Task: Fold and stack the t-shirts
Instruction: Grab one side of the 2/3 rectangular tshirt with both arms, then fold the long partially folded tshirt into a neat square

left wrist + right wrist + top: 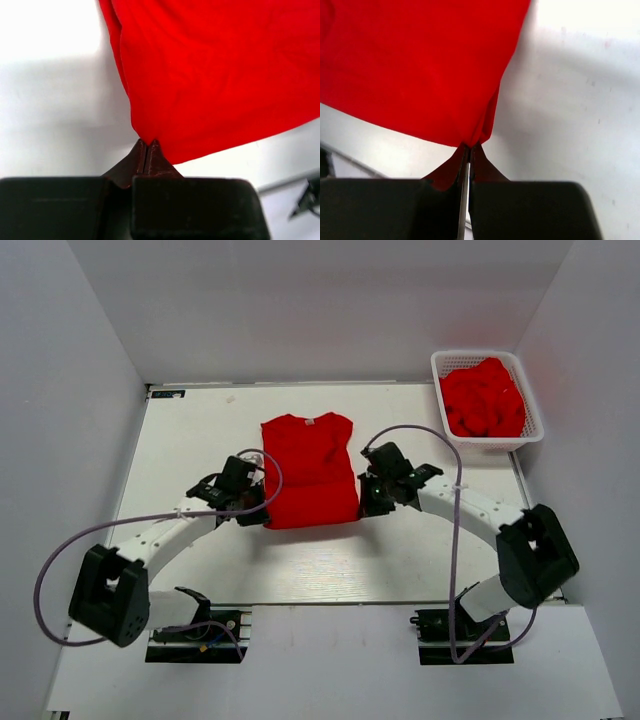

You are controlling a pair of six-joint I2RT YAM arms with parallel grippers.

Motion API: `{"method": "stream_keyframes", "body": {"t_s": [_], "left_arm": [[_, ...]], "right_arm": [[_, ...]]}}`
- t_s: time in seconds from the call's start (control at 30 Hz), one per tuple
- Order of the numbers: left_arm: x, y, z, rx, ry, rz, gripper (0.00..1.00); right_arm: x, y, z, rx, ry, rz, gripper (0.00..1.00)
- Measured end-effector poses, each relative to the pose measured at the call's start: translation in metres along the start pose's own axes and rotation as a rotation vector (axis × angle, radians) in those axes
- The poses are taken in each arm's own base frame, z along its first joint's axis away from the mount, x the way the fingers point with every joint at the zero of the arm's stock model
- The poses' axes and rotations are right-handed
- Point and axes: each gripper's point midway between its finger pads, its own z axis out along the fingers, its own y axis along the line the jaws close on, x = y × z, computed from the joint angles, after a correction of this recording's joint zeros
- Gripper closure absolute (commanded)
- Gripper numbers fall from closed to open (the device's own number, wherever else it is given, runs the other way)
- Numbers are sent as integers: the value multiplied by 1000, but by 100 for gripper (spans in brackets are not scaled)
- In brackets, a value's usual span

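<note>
A red t-shirt [310, 470] lies in the middle of the table, sides folded in to a narrow rectangle, collar at the far end. My left gripper [262, 508] is shut on its near left corner; the left wrist view shows the cloth [220, 70] pinched at the fingertips [148, 144]. My right gripper [362, 502] is shut on the near right corner; the right wrist view shows the cloth [415, 65] pinched at the fingertips [471, 147]. Several more red t-shirts [483, 400] lie crumpled in the basket.
A white mesh basket [531, 405] stands at the far right of the white table [200, 430]. White walls enclose the table on the left, back and right. The arm bases stand at the near edge.
</note>
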Motion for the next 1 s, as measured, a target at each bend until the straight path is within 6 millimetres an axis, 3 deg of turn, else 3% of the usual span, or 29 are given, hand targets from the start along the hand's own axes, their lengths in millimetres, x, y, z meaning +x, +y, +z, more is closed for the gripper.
{"method": "stream_keyframes", "body": {"t_s": [0.1, 0.17, 0.3, 0.43, 0.67, 0.83, 1.0], "left_arm": [[10, -6, -23, 26, 13, -4, 100], [7, -10, -39, 40, -6, -11, 100], [-21, -24, -67, 65, -100, -17, 100], [-52, -31, -79, 32, -163, -21, 100], [-105, -30, -75, -79, -260, -43, 100], [-144, -30, -56, -176, -288, -55, 100], [-164, -25, -39, -233, -294, -70, 100]], "right_arm": [[6, 6, -22, -15, -10, -10, 100], [2, 11, -36, -32, -42, -16, 100], [-14, 20, -59, -59, -124, -29, 100], [-41, 23, -70, -25, -193, -29, 100], [-102, 24, -69, 64, -296, -19, 100], [-139, 17, -62, 128, -335, -18, 100], [-173, 12, -54, 149, -356, -4, 100]]}}
